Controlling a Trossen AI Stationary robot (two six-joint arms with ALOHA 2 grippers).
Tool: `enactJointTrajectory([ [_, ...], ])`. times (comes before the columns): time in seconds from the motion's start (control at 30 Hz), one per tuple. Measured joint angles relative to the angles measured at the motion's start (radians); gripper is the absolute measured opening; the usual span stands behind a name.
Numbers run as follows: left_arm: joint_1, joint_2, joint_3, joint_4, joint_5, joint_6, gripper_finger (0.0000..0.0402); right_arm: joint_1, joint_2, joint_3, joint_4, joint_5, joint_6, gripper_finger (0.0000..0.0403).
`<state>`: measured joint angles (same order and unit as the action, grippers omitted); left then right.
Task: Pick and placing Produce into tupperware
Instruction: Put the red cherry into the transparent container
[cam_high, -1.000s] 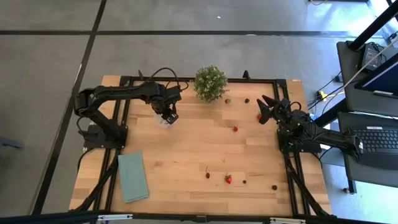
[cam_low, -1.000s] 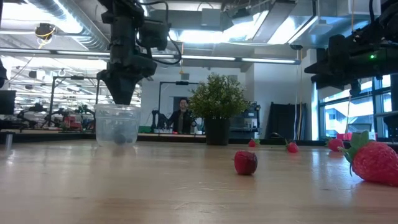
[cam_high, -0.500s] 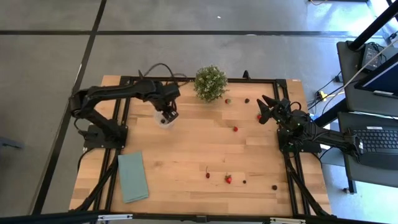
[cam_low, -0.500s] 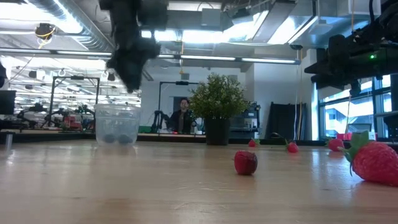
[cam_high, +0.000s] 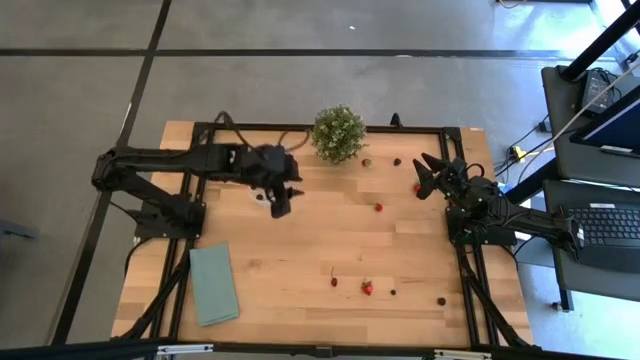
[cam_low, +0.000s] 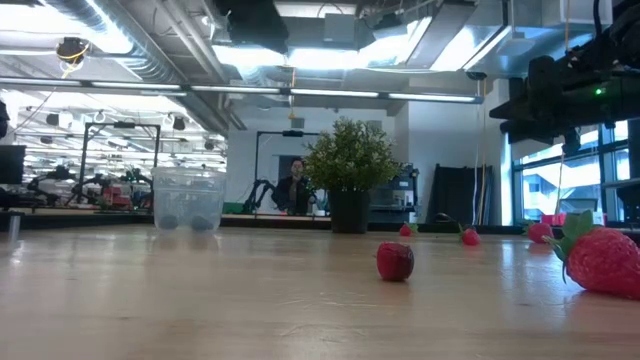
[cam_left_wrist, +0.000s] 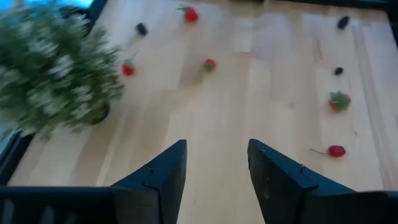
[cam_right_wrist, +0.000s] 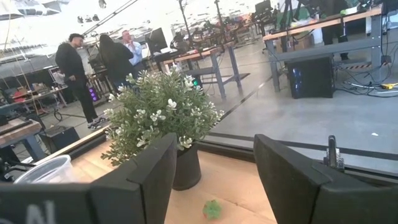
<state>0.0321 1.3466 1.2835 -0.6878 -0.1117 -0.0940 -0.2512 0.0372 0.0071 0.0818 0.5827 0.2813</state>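
Nearest along the desk sits a big strawberry at the right edge, then a smaller red one, and farther back the tupperware with dark berries resting in its bottom. A second ago the left gripper hung right over that cup; now it has swung clear toward the desk's middle, so the drop looks done and the next pick is due. Its jaws stand apart and empty in its wrist view, which looks out on scattered strawberries and berries. From above, the arm hides most of the cup. Farther off, the potted plant. The right gripper waits at the right side, jaws wide, holding nothing.
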Motion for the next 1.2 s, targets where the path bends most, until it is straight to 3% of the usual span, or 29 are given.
enactJointTrajectory([
  [0.33,-0.205,0.166,-0.001,0.276,-0.093,0.008,0.0202,0.0,0.0,0.0,-0.003,0.0,-0.001,0.0217],
  [0.83,-0.344,0.509,-0.002,0.659,-0.149,-0.188,0.02,0.0,0.0,0.0,-0.003,0.0,-0.058,0.0217],
  [1.2,-0.463,0.613,-0.002,0.687,-0.387,-0.342,0.0195,0.0,0.0,0.0,-0.003,-0.002,-0.054,0.0217],
])
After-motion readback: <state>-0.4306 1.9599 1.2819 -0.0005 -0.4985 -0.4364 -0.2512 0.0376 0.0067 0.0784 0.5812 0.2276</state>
